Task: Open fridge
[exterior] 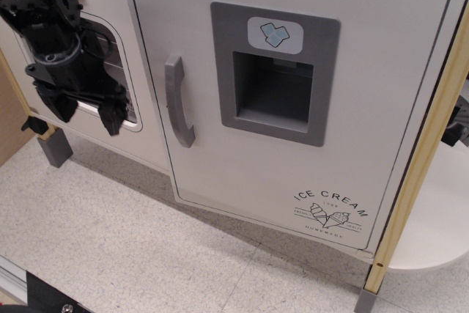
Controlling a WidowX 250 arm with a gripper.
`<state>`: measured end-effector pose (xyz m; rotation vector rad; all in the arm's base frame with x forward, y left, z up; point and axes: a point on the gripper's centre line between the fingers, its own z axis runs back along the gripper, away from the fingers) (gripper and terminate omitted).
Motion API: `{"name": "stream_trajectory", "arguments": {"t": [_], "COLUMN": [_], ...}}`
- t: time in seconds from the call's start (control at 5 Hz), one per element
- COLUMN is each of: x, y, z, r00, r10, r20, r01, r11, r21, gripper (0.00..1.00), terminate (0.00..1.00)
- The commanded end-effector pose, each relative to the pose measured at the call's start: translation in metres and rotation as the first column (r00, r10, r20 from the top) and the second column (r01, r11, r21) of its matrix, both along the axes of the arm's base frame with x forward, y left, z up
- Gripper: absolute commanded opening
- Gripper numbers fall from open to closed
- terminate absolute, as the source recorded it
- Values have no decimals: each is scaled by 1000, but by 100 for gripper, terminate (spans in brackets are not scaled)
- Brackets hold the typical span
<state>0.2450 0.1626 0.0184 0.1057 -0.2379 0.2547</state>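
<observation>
The fridge door (242, 159) is tall and white and fills most of the view. It has a grey curved vertical handle (178, 100), a grey recessed dispenser panel (275, 78) with a blue ice-cube icon, and an "ICE CREAM" logo (331, 214) low on the right. Its handle-side edge looks slightly out from the cabinet. My black gripper (88, 116) hangs left of the handle, in front of the oven window. It is open, empty and clear of the handle.
The white oven door (117, 144) with its dark window is on the left, partly hidden by my arm. A grey cabinet leg (55, 148) stands below it. A wooden post (425, 152) and a white rounded shelf (440, 218) are on the right. The floor (110, 240) is speckled.
</observation>
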Motion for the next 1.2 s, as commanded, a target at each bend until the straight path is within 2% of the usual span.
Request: {"name": "stream_trajectory", "arguments": {"t": [0.0,0.2,0.4,0.6,0.8,1.0], "x": [40,46,60,71,75,63], "y": [49,57,53,38,24,12], "z": [38,43,38,34,35,35], "r00": [884,794,782,784,801,852], "r10": [462,606,623,621,599,523], "r20": [74,49,20,8,-1,-30], "r01": [-460,-603,-618,-613,-587,-516], "r11": [887,795,779,776,785,827], "r21": [-42,-60,-107,-148,-197,-225], "gripper": [100,100,100,100,100,100], "terminate": [0,0,0,0,0,0]}}
